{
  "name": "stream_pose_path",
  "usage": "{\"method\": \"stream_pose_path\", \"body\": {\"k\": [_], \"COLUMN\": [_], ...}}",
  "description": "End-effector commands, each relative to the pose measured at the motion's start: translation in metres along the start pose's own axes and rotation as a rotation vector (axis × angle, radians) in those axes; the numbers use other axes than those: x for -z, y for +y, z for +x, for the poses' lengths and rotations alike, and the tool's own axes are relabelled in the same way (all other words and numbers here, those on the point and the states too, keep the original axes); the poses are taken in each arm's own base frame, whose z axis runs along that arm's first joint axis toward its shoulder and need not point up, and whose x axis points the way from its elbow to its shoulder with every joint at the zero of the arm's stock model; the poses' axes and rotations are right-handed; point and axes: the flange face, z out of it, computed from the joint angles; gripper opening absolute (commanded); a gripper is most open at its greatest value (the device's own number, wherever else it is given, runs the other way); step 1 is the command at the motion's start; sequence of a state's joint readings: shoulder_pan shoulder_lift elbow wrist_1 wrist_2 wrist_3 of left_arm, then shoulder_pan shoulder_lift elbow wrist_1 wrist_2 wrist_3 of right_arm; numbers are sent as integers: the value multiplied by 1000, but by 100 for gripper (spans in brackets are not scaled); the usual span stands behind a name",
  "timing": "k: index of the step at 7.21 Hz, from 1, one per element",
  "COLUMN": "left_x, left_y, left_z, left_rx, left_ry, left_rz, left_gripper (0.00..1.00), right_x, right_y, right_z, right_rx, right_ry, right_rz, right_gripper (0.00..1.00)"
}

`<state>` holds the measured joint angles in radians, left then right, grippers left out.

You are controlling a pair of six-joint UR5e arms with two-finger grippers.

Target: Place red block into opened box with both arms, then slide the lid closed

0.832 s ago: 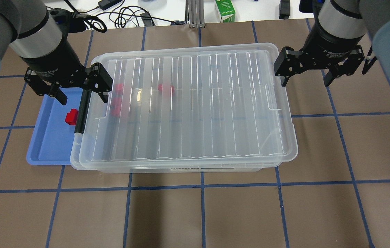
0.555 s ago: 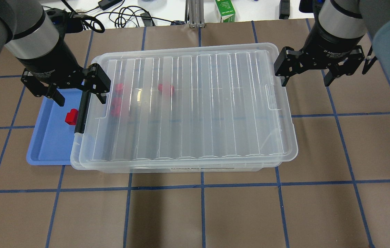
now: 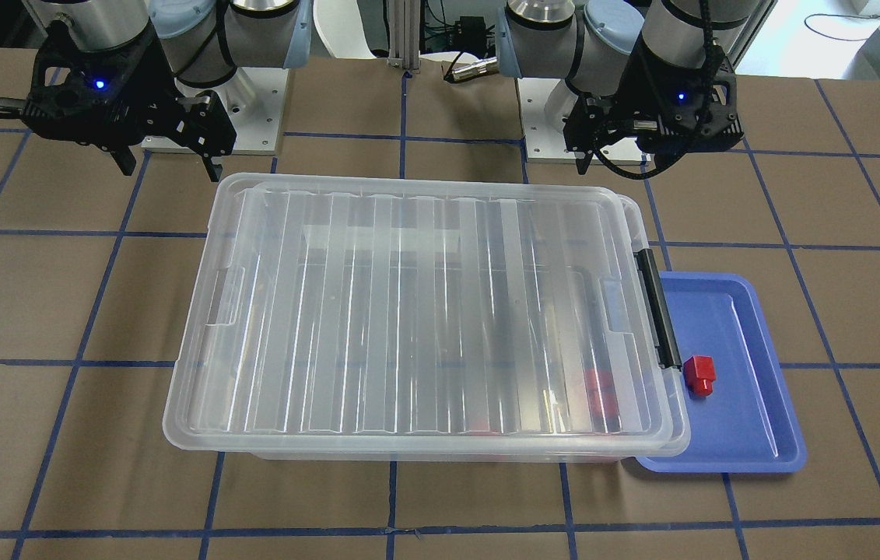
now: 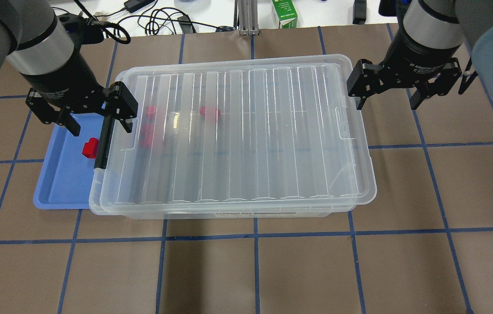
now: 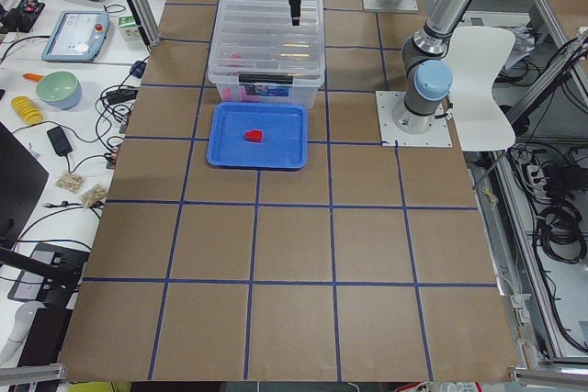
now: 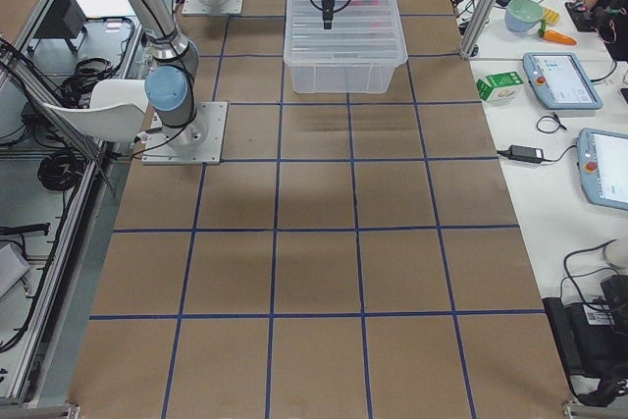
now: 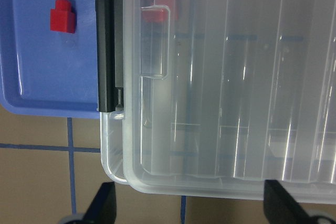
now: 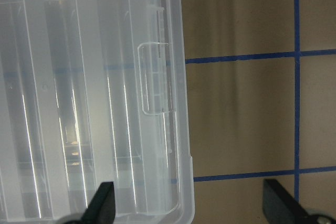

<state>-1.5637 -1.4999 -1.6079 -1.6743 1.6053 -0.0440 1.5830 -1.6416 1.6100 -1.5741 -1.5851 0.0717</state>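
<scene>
The clear box [image 4: 94, 201] stands mid-table with the ribbed lid [image 4: 246, 131] lying over nearly all of it; a thin strip of box rim [image 7: 109, 153] shows at the black latch [image 4: 103, 141] end. Three red blocks [image 4: 210, 112] show blurred through the lid. Another red block [image 4: 90, 147] lies in the blue tray [image 4: 61, 183], also seen in the left wrist view [image 7: 63, 17]. My left gripper [image 4: 101, 127] hangs open over the latch end, holding nothing. My right gripper [image 4: 386, 104] hangs open just beyond the box's opposite end, also with nothing in it.
The blue tray [image 3: 751, 435] sits partly under the box's latch end. Cables [image 4: 159, 19] and a green carton [image 4: 284, 15] lie beyond the table's far edge. Brown table surface with blue tape lines [image 4: 255, 270] stretches in front of the box.
My left gripper has shifted slightly leftward, away from the lid's end. The right gripper, lid and blocks have not moved.
</scene>
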Motion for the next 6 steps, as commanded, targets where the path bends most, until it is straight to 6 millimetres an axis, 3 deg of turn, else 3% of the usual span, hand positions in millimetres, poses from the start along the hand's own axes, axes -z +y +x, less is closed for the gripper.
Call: {"method": "stream_pose_path", "body": {"k": [1,2,3,4,5,6], "left_x": [-20,-24,-15,-13,-12,2], "left_y": [-5,-5,1,1,2,6], "left_z": [-1,1,1,1,2,2], "left_rx": [1,0,-1,-9,-36,-59], "left_ry": [-1,-1,2,1,4,17], "left_rz": [-9,1,19,16,17,48], "left_gripper": [100,100,100,100,100,100], "right_x": [1,1,-1,-16,-51,-90], "right_y": [-3,-5,-5,-2,-4,-12], "right_z": [6,13,12,10,10,9], "right_rx": [-10,-22,-25,-11,-6,7], "right_ry": [1,3,-4,-4,-8,-12], "right_rz": [6,8,0,-34,-46,2], "right_gripper": [100,100,100,100,100,100]}}
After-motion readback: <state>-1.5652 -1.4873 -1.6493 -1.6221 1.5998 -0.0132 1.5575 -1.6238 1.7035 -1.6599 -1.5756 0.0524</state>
